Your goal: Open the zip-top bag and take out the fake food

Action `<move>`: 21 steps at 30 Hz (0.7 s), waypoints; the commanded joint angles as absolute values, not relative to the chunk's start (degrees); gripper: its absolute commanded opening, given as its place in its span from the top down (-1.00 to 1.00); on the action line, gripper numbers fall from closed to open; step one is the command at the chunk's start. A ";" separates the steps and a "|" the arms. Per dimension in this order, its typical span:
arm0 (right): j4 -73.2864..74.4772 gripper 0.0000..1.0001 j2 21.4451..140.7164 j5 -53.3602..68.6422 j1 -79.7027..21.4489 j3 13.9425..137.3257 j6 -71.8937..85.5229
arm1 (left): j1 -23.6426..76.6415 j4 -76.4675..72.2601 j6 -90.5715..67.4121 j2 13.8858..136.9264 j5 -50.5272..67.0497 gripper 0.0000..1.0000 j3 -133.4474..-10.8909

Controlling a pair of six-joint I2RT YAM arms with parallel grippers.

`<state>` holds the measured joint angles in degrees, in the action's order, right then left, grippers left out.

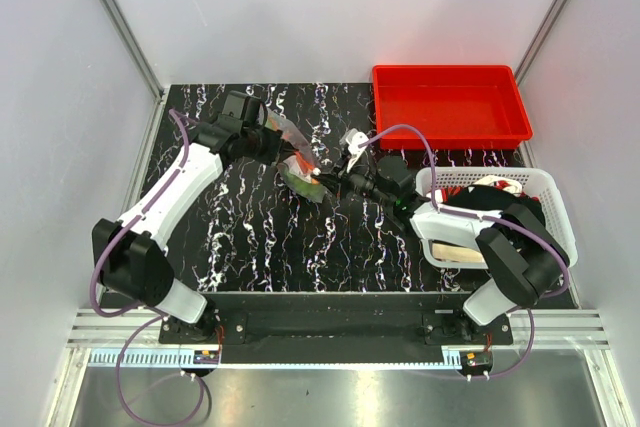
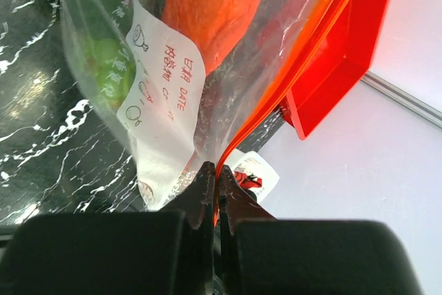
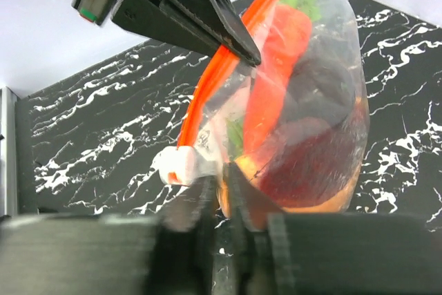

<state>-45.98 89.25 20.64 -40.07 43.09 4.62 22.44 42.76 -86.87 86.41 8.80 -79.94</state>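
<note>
The zip-top bag (image 1: pixel 298 165) is held up between both grippers over the middle of the table. In the left wrist view it is clear, with a white label (image 2: pixel 166 94), an orange carrot (image 2: pixel 214 5) and green bits (image 2: pixel 103 67) inside. My left gripper (image 2: pixel 217 170) is shut on the orange zip strip (image 2: pixel 304 60); it also shows in the top view (image 1: pixel 283 152). My right gripper (image 3: pixel 222 184) is shut on the bag's lower edge next to the white slider (image 3: pixel 181 164); it also shows in the top view (image 1: pixel 320 178). The carrot (image 3: pixel 276 67) and a dark red-purple piece (image 3: pixel 311 150) show through the bag.
A red bin (image 1: pixel 450 105) stands at the back right. A white mesh basket (image 1: pixel 545 209) sits at the right under my right arm. The table (image 1: pixel 260 237) is black marble-patterned.
</note>
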 commanded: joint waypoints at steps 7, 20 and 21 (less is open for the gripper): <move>-43.69 1.00 85.78 22.14 -40.34 45.17 5.54 | 21.80 33.75 -56.38 79.20 6.69 0.17 -78.92; -25.52 1.00 85.77 41.71 -32.00 54.30 7.12 | 24.77 29.70 -12.24 72.33 23.28 -0.23 -79.80; -24.27 1.00 86.22 44.10 -30.43 55.27 7.03 | 25.48 29.71 -7.95 72.51 24.34 -0.24 -79.89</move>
